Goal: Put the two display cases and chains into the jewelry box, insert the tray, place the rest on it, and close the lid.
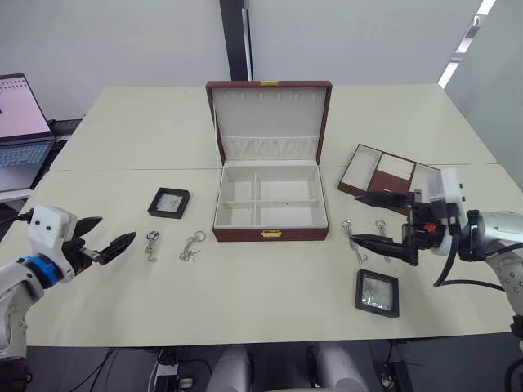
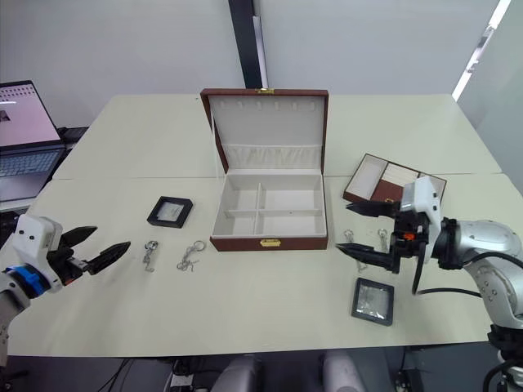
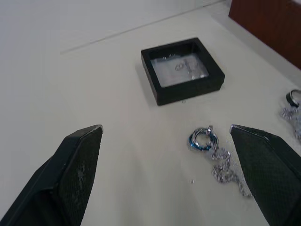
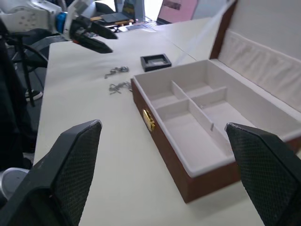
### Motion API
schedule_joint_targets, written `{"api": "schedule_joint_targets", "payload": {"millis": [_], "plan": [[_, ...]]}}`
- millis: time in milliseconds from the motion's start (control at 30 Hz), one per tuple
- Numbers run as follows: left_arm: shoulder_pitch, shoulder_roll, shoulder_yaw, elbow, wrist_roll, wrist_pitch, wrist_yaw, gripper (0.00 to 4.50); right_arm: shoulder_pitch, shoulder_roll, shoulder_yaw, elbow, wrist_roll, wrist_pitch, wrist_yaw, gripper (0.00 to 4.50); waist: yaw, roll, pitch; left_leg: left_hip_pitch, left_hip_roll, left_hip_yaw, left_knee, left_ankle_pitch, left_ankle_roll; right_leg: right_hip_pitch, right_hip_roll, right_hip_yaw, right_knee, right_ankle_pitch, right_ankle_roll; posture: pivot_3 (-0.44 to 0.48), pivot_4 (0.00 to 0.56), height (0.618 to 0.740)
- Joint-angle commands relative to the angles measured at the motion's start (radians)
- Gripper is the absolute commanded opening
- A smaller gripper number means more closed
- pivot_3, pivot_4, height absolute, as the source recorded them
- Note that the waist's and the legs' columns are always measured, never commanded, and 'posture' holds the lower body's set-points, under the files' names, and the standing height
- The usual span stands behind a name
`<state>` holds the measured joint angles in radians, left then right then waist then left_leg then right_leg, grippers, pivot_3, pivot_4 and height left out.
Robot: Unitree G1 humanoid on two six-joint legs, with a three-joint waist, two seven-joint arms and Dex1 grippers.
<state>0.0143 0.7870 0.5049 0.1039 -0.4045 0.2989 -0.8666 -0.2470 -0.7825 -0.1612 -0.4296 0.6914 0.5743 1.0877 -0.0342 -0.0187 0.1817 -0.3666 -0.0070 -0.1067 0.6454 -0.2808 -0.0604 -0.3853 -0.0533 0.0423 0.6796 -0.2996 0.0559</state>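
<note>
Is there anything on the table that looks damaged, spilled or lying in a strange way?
Nothing stands out. The jewelry box stands open and empty, lid upright. The tray lies at an angle to its right. One display case and two chains lie on its left, the other case and chains on its right, all intact.

Jewelry box (image 1: 270,214) sat mid-bench (image 1: 245,294), lid (image 1: 269,114) standing up behind it. Left of box: one display case (image 1: 169,202), two chains (image 1: 152,245) nearer the front edge (side by side). Right of box: tray (image 1: 387,175) toward the back, two more chains (image 1: 351,237) before it, second display case (image 1: 377,292) nearest the front.
</note>
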Motion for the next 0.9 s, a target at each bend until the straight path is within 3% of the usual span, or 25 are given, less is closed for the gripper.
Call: {"api": "schedule_joint_targets", "payload": {"millis": [33, 467, 667, 900], "plan": [[0.054, -0.087, -0.015, -0.101, -0.010, 0.005, 0.076, 4.50, 0.022, 0.006, -0.012, -0.060, 0.023, -0.013, -0.022, 4.47, 0.000, 0.000, 0.000, 0.000, 0.000, 0.000, 0.000, 0.000, 0.000, 0.000, 0.000, 0.000, 0.000, 0.000, 0.000, 0.000, 0.150, 0.740], [0.153, -0.375, -0.067, -0.274, 0.033, -0.052, 0.359, 4.50, 0.156, 0.021, 0.043, -0.034, -0.123, -0.204, -0.003, 4.47, 0.003, -0.004, -0.001, 0.002, -0.001, 0.000, 0.000, 0.000, 0.000, 0.002, 0.000, 0.000, 0.000, 0.000, 0.000, 0.000, 0.150, 0.740], [0.140, -0.437, -0.092, -0.270, 0.060, -0.070, 0.445, 4.50, 0.137, 0.038, 0.104, -0.043, -0.142, -0.237, 0.001, 4.47, 0.003, -0.004, -0.001, 0.002, -0.001, 0.000, 0.001, 0.000, 0.000, 0.002, 0.002, 0.000, 0.000, 0.000, 0.000, 0.000, 0.150, 0.740], [0.104, -0.447, -0.102, -0.220, 0.096, -0.099, 0.505, 4.50, 0.095, 0.042, 0.129, -0.011, -0.153, -0.237, 0.003, 4.47, 0.003, -0.004, -0.001, 0.002, -0.002, 0.000, 0.001, 0.000, 0.000, 0.002, 0.002, 0.000, 0.000, 0.000, 0.000, 0.000, 0.150, 0.740]]}}
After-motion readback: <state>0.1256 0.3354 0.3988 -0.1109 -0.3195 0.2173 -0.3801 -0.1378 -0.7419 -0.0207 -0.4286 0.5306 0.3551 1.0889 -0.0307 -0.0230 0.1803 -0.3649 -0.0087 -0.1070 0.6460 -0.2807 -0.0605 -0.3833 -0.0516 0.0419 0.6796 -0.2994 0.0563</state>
